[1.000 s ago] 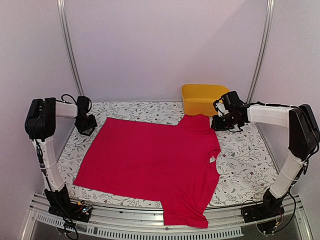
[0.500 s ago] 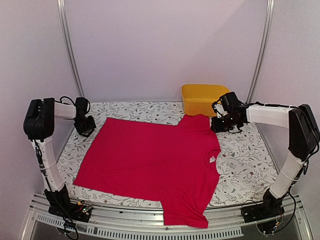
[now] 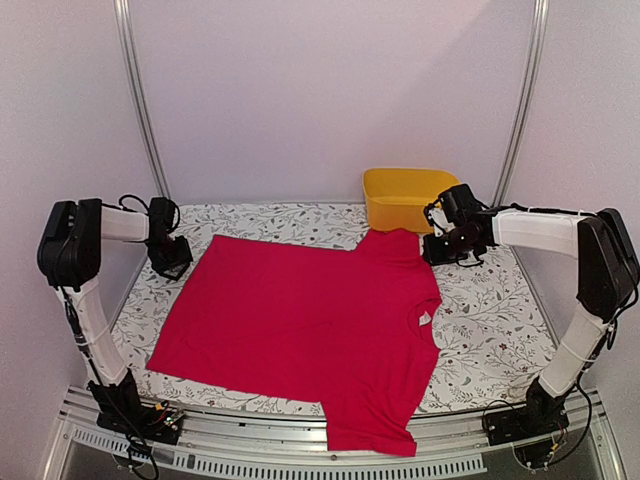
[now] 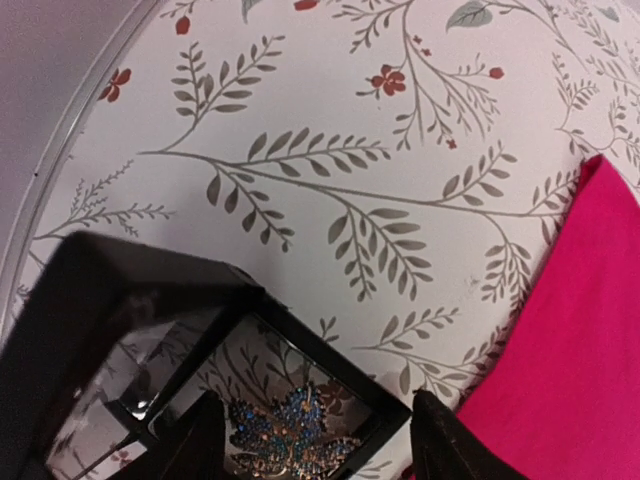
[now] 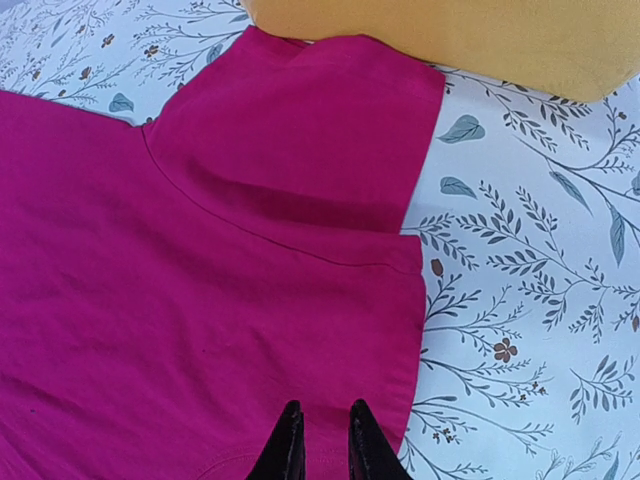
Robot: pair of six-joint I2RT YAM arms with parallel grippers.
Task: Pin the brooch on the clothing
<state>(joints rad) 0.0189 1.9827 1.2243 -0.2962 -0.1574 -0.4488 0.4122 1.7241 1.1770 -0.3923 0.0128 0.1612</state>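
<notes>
Left elbow had swung a touch further out than a second before, and my left end effector (image 3: 172,258) had shifted a bit near the far-left corner of the shirt (image 3: 300,310). The right arm hadn't budged.

On the left wrist view the brooch (image 4: 290,432) sat right between my two fingers, inside or against some black-framed clear holder (image 4: 120,300). It was just above the flowery bench (image 4: 330,150), with the shirt's edge near on the right. The fingers were apart either side of it, but honestly I couldn't tell whether they were actually clamping anything.

My read: this was the pick-up, nothing pinned yet. To do it well I figured I'd want the brooch centred in the grip, not hanging off one finger. I'd lift it clear of the holder before carrying it across, then bring it down on flat fabric with the pin side facing it. Tiny thing, looked like it would twist easily.

Over on the right, my right end effector (image 5: 325,420) hovered over the sleeve and shoulder near the yellow bin (image 3: 400,195). Its fingers were almost together, with nothing visibly caught between them. It'd be handy for holding the cloth taut.

Count: one brooch, one holder, one shirt with one white label (image 3: 424,317), one bin, two arms.
</notes>
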